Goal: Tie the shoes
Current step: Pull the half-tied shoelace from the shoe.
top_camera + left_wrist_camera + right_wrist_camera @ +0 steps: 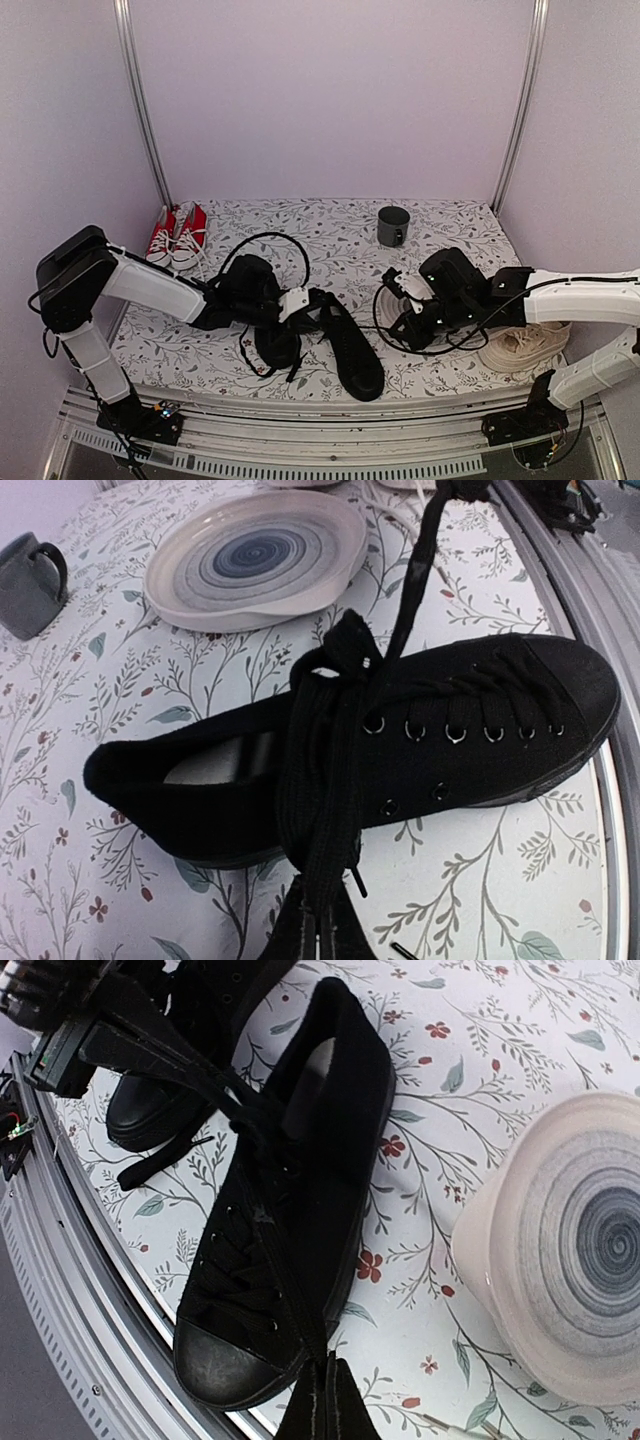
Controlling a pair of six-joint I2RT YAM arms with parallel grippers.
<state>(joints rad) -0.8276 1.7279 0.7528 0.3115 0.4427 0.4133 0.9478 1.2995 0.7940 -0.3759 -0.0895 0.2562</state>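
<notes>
With both arms reaching inward over the flowered table (330, 225), the two black shoes sit near the front edge between them: one shoe (352, 345) lies with its toe toward the rail, the other shoe (275, 345) just to its left, partly under the left arm. In the left wrist view the left gripper (318, 932) has its fingers pressed together on a flat black lace (318, 780) that runs up across the shoe's opening; a second lace end (415, 570) stretches taut toward the top of that view. In the right wrist view the right gripper (322, 1405) is likewise closed on a lace (275, 1250) stretched taut from near the shoe's opening. A plate (255, 555) with a blue spiral rests beside the shoe, a grey mug (393, 226) farther back. Small red sneakers (178, 236) stand at the back left; a cream sneaker (525, 346) lies under the right arm. No brand marks or readable writing on any item.
</notes>
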